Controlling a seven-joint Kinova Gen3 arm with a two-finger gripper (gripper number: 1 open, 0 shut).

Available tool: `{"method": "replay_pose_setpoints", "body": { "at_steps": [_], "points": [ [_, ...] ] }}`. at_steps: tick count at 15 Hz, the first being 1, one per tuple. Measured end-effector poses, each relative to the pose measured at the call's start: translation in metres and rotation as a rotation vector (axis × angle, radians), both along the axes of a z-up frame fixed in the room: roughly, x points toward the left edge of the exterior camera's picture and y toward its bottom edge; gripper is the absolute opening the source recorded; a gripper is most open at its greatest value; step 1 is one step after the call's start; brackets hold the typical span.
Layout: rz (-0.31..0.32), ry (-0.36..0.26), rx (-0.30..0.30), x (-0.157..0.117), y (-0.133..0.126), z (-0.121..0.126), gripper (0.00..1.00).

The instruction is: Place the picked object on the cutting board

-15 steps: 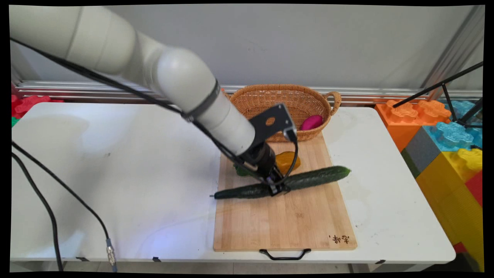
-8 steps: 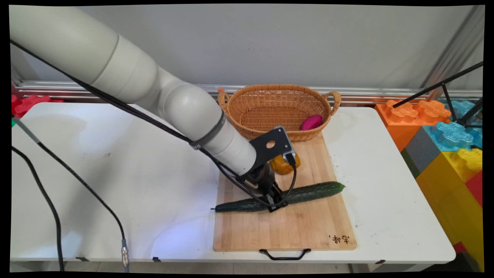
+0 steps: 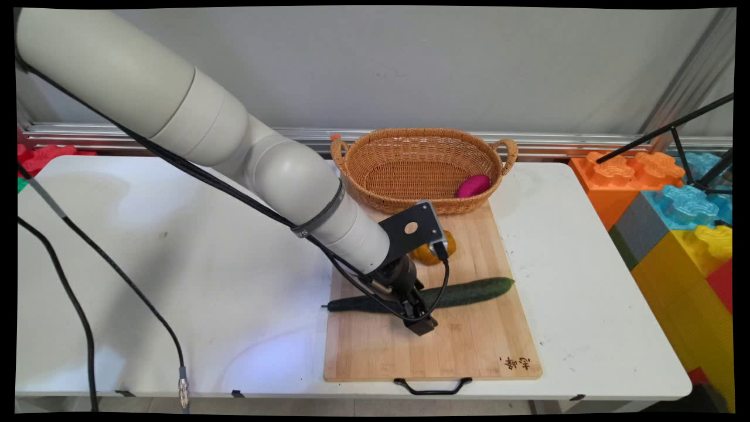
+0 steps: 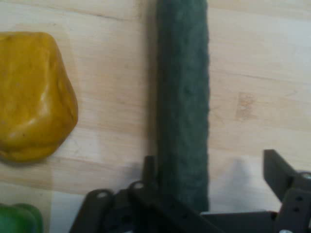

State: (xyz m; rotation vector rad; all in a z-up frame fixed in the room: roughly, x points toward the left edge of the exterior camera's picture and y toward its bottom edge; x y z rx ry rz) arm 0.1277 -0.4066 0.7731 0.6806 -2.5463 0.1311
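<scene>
A long dark green cucumber (image 3: 469,290) lies flat across the wooden cutting board (image 3: 445,351), its stem end sticking out past the board's left edge. My gripper (image 3: 418,312) stands low over its middle, open. In the hand view the cucumber (image 4: 183,97) runs up between the fingers of the gripper (image 4: 211,162). The left finger (image 4: 149,167) is against the cucumber. The right finger (image 4: 276,167) stands clear of it. A yellow pepper (image 4: 34,97) rests on the board just beyond the cucumber, partly hidden by the hand's bracket in the main view (image 3: 448,243).
A wicker basket (image 3: 375,170) with a magenta object (image 3: 473,186) in it stands at the board's far end. A green item (image 4: 19,218) shows at the hand view's lower left corner. Big coloured toy blocks (image 3: 674,199) stand off the table's right side. Black cables (image 3: 76,316) hang at the left.
The gripper came down and toward the near side with the cucumber, which now lies on the board. The fingers have opened and the cucumber is let go.
</scene>
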Motion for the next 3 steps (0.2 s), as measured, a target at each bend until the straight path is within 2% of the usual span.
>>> {"method": "replay_pose_setpoints", "body": {
  "at_steps": [3],
  "points": [
    [0.003, 0.002, 0.005, -0.0007, -0.0001, 0.0016, 1.00]
  ]
}}
